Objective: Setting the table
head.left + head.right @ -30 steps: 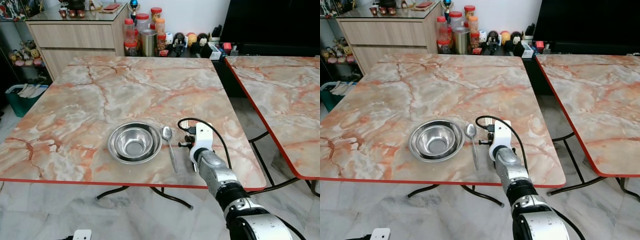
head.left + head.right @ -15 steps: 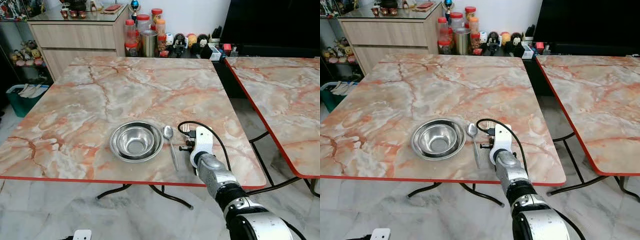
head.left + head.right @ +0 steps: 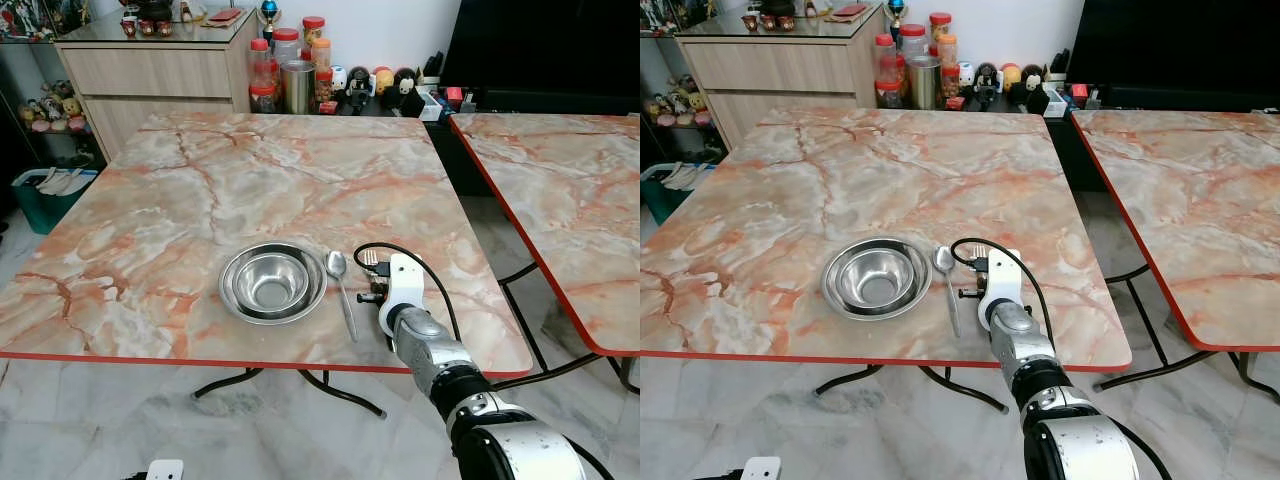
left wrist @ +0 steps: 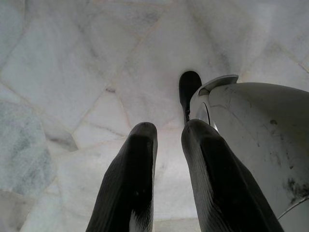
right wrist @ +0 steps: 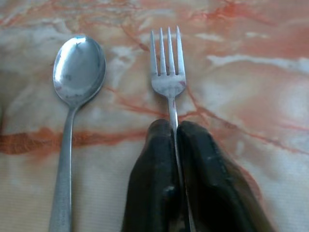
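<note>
The right gripper [image 5: 175,145] sits low in the middle of the picture, near the front edge of the table [image 3: 150,210]. Its two black fingers are pinched tight on the handle of a fork [image 5: 168,67]. The fork lies flat on the table, just right of a spoon [image 3: 340,290]. Left of the spoon sits a shiny metal bowl [image 3: 272,283]. Jars [image 3: 285,60] stand in the upper middle, past the table. The left gripper [image 4: 169,140] hangs over the floor, fingers a little apart, holding nothing.

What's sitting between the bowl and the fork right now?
The spoon lies between the bowl and the fork, parallel to it, seen in the head views.
</note>
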